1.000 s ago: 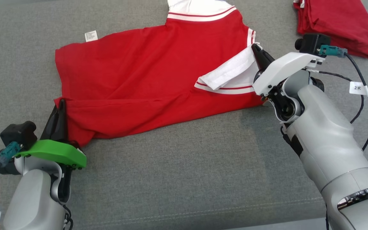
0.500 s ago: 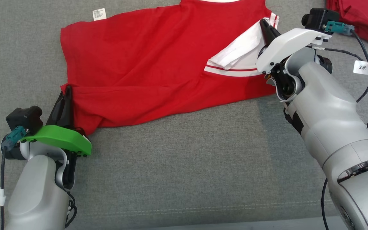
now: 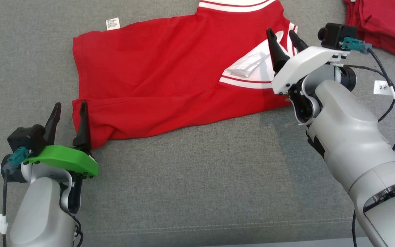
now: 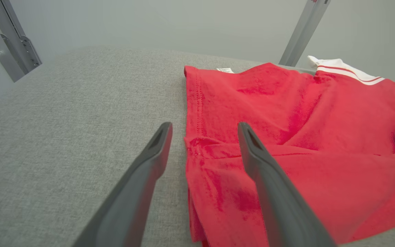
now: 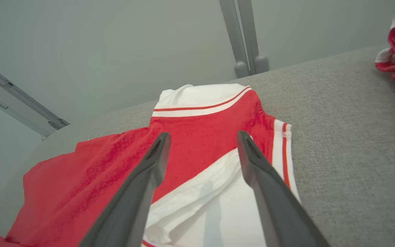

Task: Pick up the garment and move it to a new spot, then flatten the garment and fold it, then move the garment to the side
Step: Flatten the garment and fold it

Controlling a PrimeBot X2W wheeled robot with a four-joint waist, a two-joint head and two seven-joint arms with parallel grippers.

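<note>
Both wide and empty, my left gripper [image 3: 70, 103] and right gripper [image 3: 280, 31] flank the half-folded red garment [image 3: 156, 79], hem corner between my left fingers, white trim under my right; I'd back straight up so nothing snags.

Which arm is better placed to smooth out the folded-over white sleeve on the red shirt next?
Probably the right. The right gripper is open, with its fingers straddling the white sleeve of the red shirt. The left gripper, also open, sits at the shirt's opposite hem corner.
</note>
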